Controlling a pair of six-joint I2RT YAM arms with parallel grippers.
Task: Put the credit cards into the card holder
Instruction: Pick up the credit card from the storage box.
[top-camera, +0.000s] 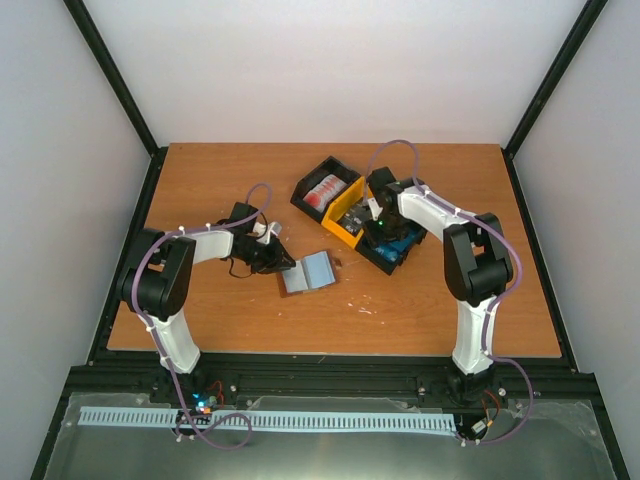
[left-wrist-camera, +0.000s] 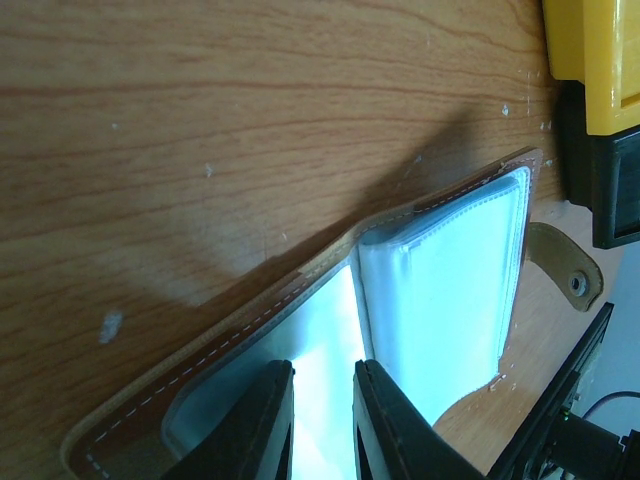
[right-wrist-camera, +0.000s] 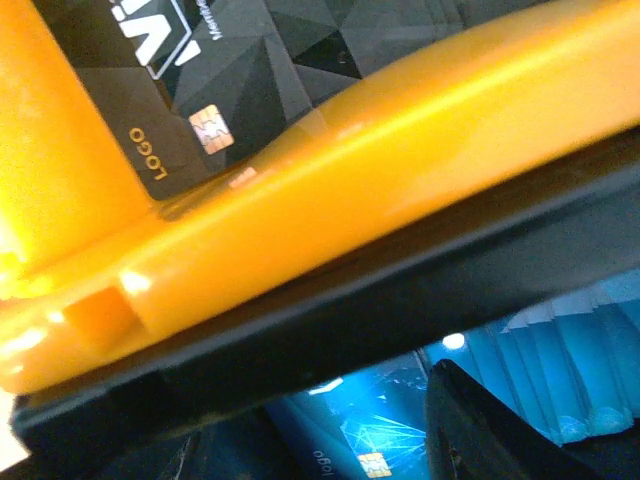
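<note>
- Card holder (top-camera: 308, 271) open on desk (top-camera: 220, 320), frame centre; long axis lower left to upper right.
- My left pincer (left-wrist-camera: 323, 375), narrow, is over its left page.
- My right pincer (top-camera: 385, 232): can't tell its spread.
- Yellow bin (right-wrist-camera: 400, 150): dark cards (right-wrist-camera: 250, 60); black bin (right-wrist-camera: 300, 335): blue cards (right-wrist-camera: 560, 350).

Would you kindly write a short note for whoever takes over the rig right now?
Left gripper: slightly open over the open holder.
Right gripper: low over the bins; jaws unclear, no card seen held.
Cards: all those in view lie in the bins.
Done: holder opened.
Left: every card to load; none seen in the holder.
</note>
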